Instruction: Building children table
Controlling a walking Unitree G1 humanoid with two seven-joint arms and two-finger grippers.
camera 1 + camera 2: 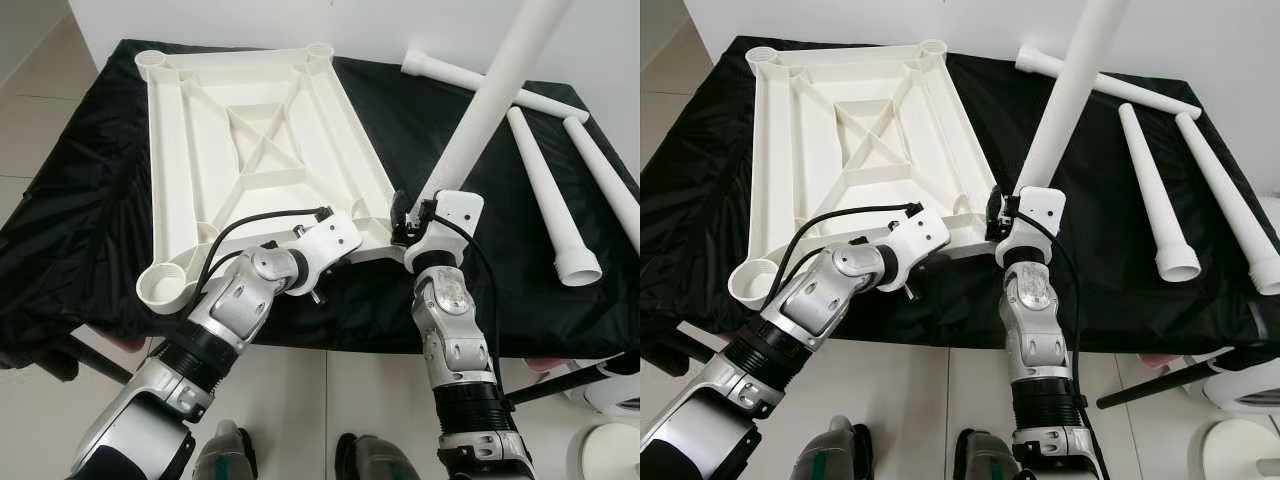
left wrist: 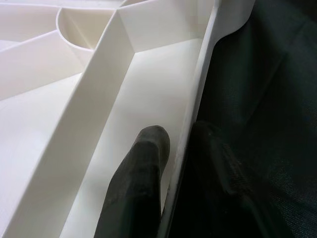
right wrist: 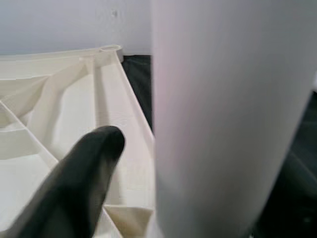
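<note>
Upturned white ribbed plastic tabletop (image 1: 250,150), frame centre: near rim pinched by left gripper (image 2: 171,163). Long white plastic leg (image 1: 480,110) clamped in right gripper (image 1: 410,215), over near-right corner. Risk: tilted leg jamming, missing socket.

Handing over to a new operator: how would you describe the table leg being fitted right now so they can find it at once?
On the black cloth lies the upturned white tabletop. At its near right corner the right gripper holds a white leg. It is the only leg standing up; the three others lie flat on the cloth to the right.
</note>
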